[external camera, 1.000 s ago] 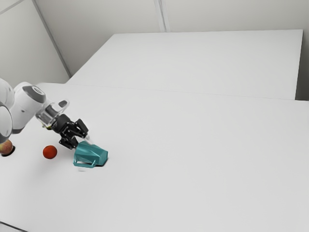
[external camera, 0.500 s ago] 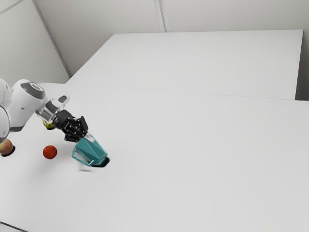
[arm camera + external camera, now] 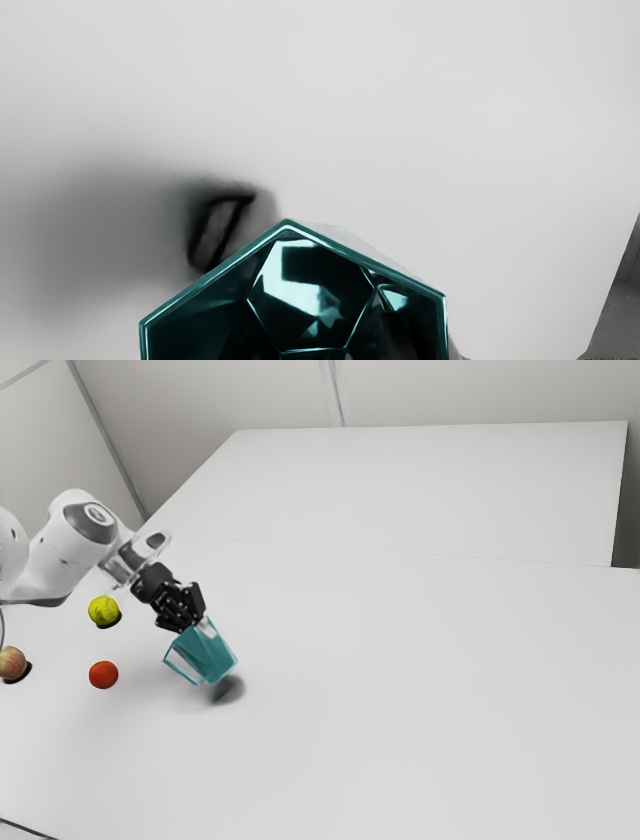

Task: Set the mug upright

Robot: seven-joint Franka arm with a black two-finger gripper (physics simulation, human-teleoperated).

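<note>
Left of centre in the exterior view, the pincer [image 3: 193, 622] is closed down to the thin wall of the mug [image 3: 207, 654], gripping it at the rim. The mug hangs tilted above the table [image 3: 400, 680], its mouth toward the arm [image 3: 70, 545]. Farther left lie a yellow ball [image 3: 103, 610], a red ball [image 3: 103, 674] and, at the frame's edge, an apple [image 3: 11, 662].

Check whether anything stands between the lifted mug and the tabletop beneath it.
Nothing visible does: the mug hangs tilted from the gripper, its shadow falling on the table. The red ball and yellow ball lie off toward the exterior view's left.
</note>
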